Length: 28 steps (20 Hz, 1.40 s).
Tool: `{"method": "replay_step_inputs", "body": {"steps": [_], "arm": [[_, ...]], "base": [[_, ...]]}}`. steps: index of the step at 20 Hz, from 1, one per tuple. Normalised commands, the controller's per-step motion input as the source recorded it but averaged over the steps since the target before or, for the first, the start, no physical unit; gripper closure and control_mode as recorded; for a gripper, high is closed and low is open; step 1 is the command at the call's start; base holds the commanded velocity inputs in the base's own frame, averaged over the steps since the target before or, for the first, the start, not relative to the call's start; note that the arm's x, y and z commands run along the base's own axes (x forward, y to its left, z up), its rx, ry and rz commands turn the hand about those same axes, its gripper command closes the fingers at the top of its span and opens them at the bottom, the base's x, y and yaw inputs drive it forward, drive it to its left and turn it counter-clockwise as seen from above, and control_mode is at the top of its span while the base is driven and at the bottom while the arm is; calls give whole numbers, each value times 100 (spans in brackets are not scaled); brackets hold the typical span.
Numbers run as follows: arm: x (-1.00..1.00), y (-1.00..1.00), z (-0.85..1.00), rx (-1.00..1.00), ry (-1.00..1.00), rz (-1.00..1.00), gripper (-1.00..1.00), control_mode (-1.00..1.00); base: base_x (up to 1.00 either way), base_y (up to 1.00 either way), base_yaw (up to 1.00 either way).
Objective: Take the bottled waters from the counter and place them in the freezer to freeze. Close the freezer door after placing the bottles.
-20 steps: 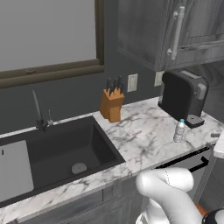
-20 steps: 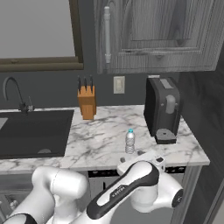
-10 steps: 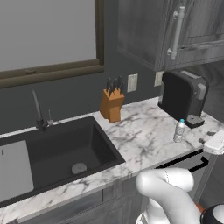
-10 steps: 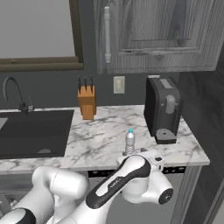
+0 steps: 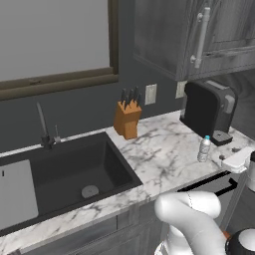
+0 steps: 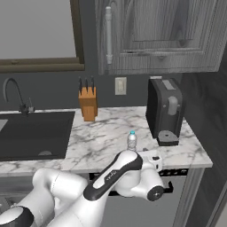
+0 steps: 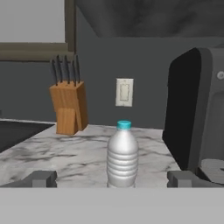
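Note:
One bottled water [image 7: 122,155], a small clear ribbed bottle with a light-blue cap, stands upright on the counter [image 7: 61,153] of white marble. It also shows as the bottle [image 5: 204,148] near the counter's front edge [image 5: 164,172] and as the bottle [image 6: 131,141] just behind my arm. My gripper [image 7: 111,179] is open at the counter's front edge. Its fingertips [image 7: 41,178] stand wide to either side of the bottle and slightly short of it, touching nothing. The white hand [image 5: 239,160] sits right of the bottle. The freezer and its door are out of view.
A black coffee machine [image 5: 206,109] stands close to the bottle's right. A wooden knife block [image 5: 127,119] is at the back wall, and a black sink [image 5: 64,169] with a faucet [image 5: 44,127] lies to the left. Grey upper cabinets [image 6: 155,35] hang overhead.
The hand has edged a little closer to the bottle and my arm's elbow has shifted. The bottle has not moved and the jaws stay open.

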Motion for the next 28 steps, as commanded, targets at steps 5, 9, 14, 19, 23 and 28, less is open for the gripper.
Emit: {"method": "replay_step_inputs", "body": {"steps": [5, 9, 14, 19, 23, 28], "arm": [[13, -1, -17, -5, 0, -4, -100, -100], [13, 0, -28, -9, 0, -4, -100, -100], [1, 0, -3, -1, 0, -1, -100, -100], [10, 0, 0, 0, 0, 0, -100, -100], [11, 0, 0, 0, 1, 0, -100, -100], [8, 0, 0, 0, 0, 0, -100, -100]], "base": [[0, 0, 0], [0, 0, 0], [0, 0, 0], [0, 0, 0], [0, 0, 0], [0, 0, 0]]}}
